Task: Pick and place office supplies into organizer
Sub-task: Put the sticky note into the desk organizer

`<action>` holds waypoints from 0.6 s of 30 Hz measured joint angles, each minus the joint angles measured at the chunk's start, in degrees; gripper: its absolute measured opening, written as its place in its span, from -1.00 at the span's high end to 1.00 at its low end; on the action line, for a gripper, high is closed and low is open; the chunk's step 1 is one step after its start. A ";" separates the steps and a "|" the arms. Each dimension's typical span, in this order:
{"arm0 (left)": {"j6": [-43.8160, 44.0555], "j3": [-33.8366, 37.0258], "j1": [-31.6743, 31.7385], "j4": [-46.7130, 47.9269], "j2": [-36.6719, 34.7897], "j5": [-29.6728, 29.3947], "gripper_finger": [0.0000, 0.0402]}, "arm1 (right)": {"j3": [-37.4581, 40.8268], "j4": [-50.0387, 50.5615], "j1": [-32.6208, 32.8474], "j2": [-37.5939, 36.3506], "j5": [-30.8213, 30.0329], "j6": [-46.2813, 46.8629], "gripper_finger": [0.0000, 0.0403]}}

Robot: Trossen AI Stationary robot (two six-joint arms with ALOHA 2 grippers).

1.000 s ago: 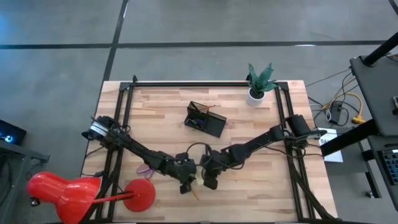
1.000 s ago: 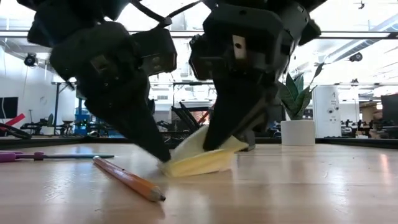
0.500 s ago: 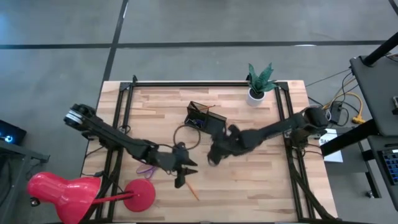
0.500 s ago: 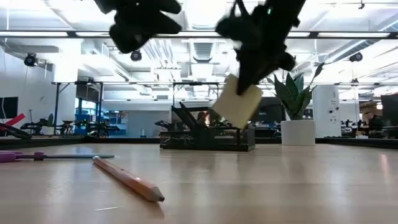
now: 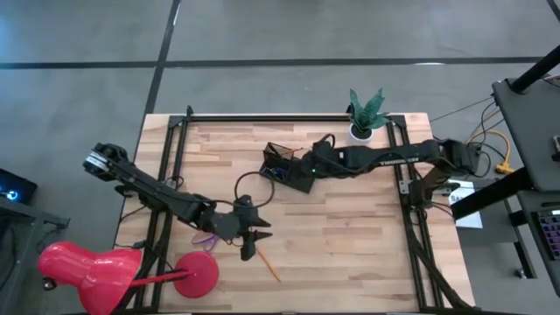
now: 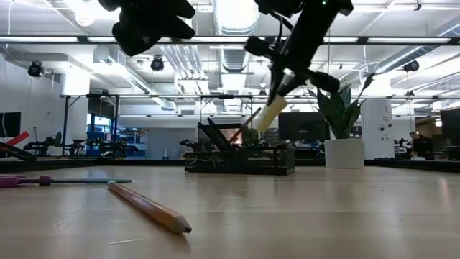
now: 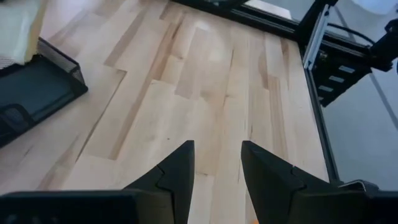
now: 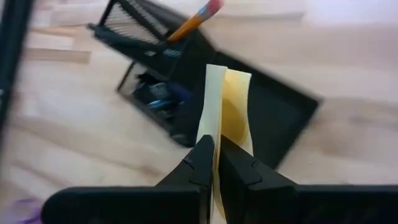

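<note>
Your right gripper [image 8: 216, 163] is clamped on the yellow sticky-note pad [image 8: 225, 111], fingers pressed together on its edge so the pad stands up from between them. You have it in the air directly over the organizer [image 5: 290, 168], above the low tray section; in the low view the pad [image 6: 269, 115] hangs tilted just above the mesh top [image 6: 241, 155].

An orange pencil [image 8: 194, 22] already stands in the organizer's cup.

Your left gripper [image 7: 216, 163] has its fingers apart and holds nothing; it hovers above the table [image 5: 350, 254] near the front left.

Another pencil [image 6: 149, 207] lies on the wood just beside that gripper [image 5: 249, 248]. The purple scissors [image 5: 205, 238] lie next to the left arm, near the red lamp base [image 5: 198, 274].
</note>
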State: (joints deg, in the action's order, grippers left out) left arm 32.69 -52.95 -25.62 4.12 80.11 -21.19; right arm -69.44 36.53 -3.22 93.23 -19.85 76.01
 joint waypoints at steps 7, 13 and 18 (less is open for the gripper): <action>0.04 0.00 -0.75 0.01 0.99 -0.13 0.41 | 0.08 -5.63 0.07 3.94 1.51 9.09 0.96; 1.53 -0.02 -1.72 -0.04 1.13 -0.13 0.41 | 0.14 -5.48 0.09 7.54 -2.71 16.55 0.96; 1.53 -0.02 -2.31 -0.06 1.13 -0.12 0.41 | 0.14 -5.87 0.04 9.30 -4.14 18.73 0.96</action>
State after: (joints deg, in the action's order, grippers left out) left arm 34.22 -52.97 -27.93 4.05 81.23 -21.32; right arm -69.30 30.66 -3.18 102.53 -23.99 94.74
